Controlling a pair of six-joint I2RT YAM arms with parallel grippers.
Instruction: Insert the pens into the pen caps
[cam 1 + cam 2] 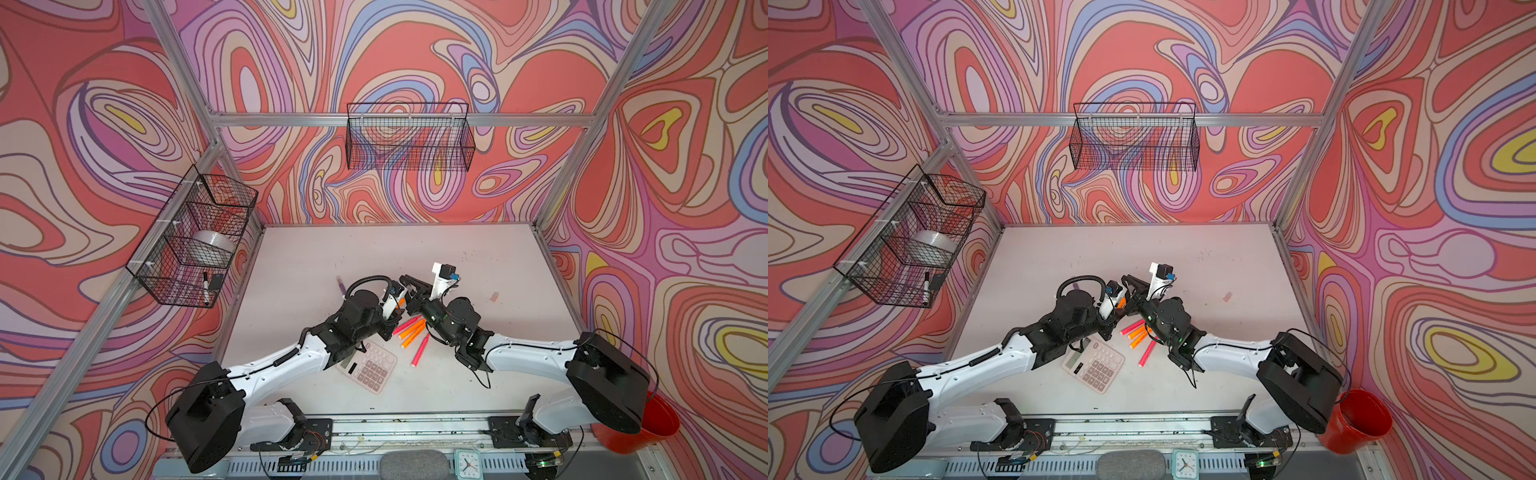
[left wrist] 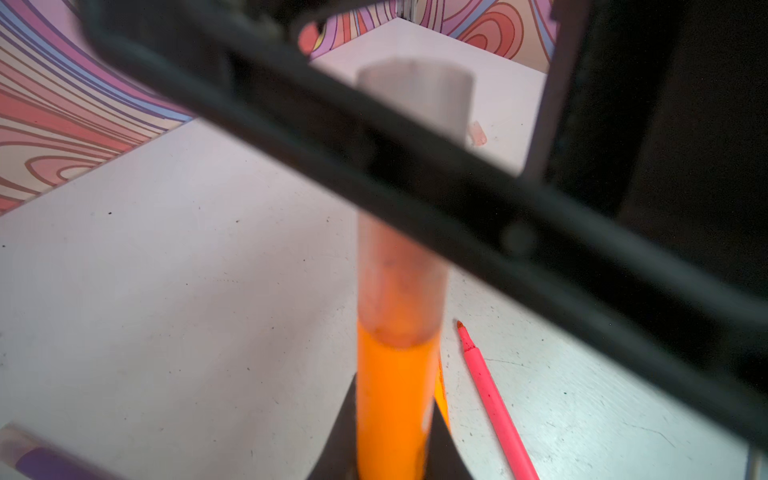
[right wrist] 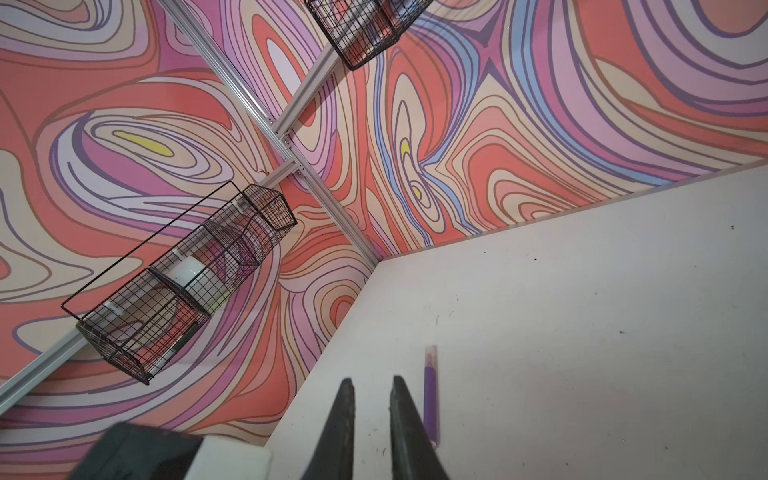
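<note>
left gripper (image 2: pixel 397 453) pinches orange pen (image 2: pixel 395 386), cap (image 2: pixel 401 286) looks seated, right gripper (image 3: pixel 372 382) closed on it; next, loose cap (image 1: pixel 493 296) at 3 o'clock.

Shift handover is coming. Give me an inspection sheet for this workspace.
Surface: white table, scuffed, speckled.
Job's things: orange pen held, fitted cap on its tip; purple pen capped; four pens piled between the arms; one loose cap apart.
Clutter: calculator.
Grippers: left gripper shut on orange pen; right gripper shut, at fitted cap.
Cables: corrugated cable looped over left wrist.
Surroundings: back basket, side basket, red bucket, clock.
</note>
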